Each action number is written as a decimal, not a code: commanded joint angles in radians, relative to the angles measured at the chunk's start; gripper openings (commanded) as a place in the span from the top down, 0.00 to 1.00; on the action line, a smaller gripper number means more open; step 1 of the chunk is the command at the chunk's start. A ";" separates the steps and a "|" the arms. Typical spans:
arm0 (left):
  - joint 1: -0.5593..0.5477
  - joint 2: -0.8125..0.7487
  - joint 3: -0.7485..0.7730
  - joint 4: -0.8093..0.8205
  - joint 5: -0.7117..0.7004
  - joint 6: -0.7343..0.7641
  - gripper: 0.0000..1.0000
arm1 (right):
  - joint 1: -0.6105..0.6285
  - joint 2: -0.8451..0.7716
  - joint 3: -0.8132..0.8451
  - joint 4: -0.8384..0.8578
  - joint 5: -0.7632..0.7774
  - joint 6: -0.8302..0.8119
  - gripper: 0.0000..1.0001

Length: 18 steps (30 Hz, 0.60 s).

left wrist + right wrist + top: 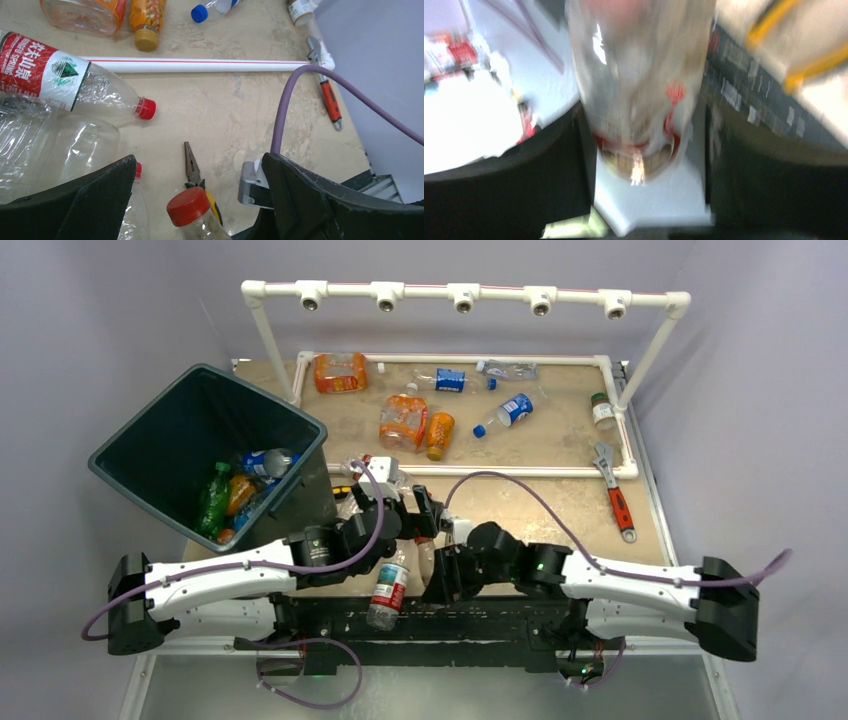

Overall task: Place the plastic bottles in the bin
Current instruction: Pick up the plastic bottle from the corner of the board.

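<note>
Top external is showing few bottles lying in bin, many remaining on table; left tool is gaping empty, right tool is straddling a bottle, clamping undeterminable.

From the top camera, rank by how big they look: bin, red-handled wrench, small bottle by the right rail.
1. Bin: by far the largest.
2. Wrench: long but thin.
3. Small bottle: the smallest, though it lies farther from the camera than the wrench.

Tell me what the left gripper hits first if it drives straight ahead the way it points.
Probably the red-capped bottle, just ahead between the fingers of the open left gripper, then the pliers beyond it. The bottle may sit lower than the fingers; depth is unclear.
</note>
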 commanded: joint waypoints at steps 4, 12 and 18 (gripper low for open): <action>-0.002 -0.020 0.139 0.140 -0.016 0.100 0.02 | 0.004 -0.241 0.145 -0.278 0.214 -0.131 0.61; -0.001 -0.117 -0.050 0.701 -0.042 0.322 0.01 | 0.004 -0.483 -0.056 0.026 0.454 -0.276 1.00; -0.001 -0.052 0.095 0.463 0.337 0.479 0.01 | 0.004 -0.659 -0.203 0.282 0.427 -0.444 1.00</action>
